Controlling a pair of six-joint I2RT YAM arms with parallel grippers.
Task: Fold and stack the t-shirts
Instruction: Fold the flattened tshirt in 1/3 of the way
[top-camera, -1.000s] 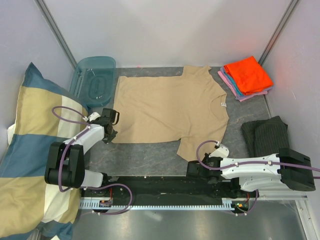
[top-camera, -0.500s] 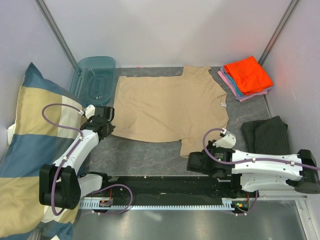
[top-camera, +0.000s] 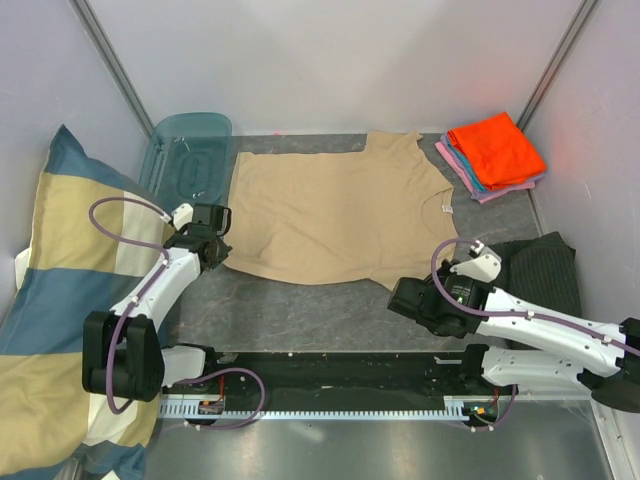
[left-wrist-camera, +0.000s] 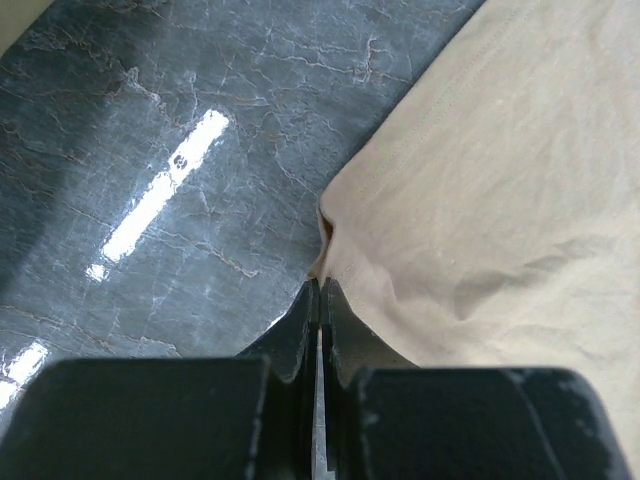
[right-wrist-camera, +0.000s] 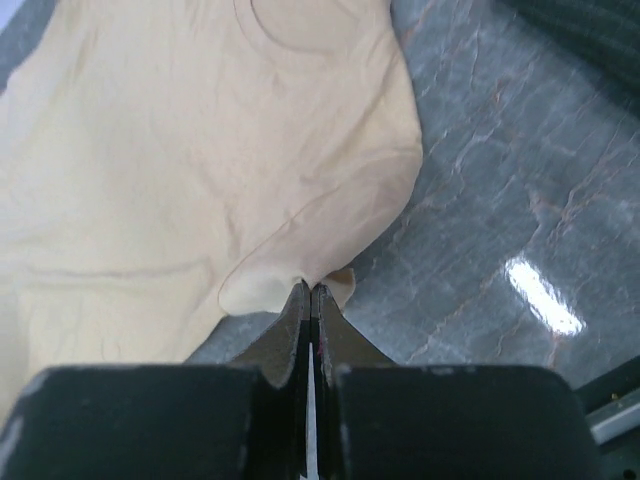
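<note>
A tan t-shirt lies spread flat on the dark marble table, neck to the right. My left gripper is shut on its near left hem corner; in the left wrist view the jaws pinch that corner of the tan t-shirt, slightly raised. My right gripper is shut on the near sleeve edge; the right wrist view shows the tan t-shirt bunched at the tips. Folded t-shirts, orange over blue and pink, are stacked at the back right.
A dark grey striped cloth lies at the right, just behind my right arm. A large blue-and-cream checked pillow fills the left side. A translucent blue bin stands at the back left, beside the shirt.
My right gripper has swung right and away from the base, drawing the near sleeve with it. My left gripper has shifted a little farther back with the hem corner.
</note>
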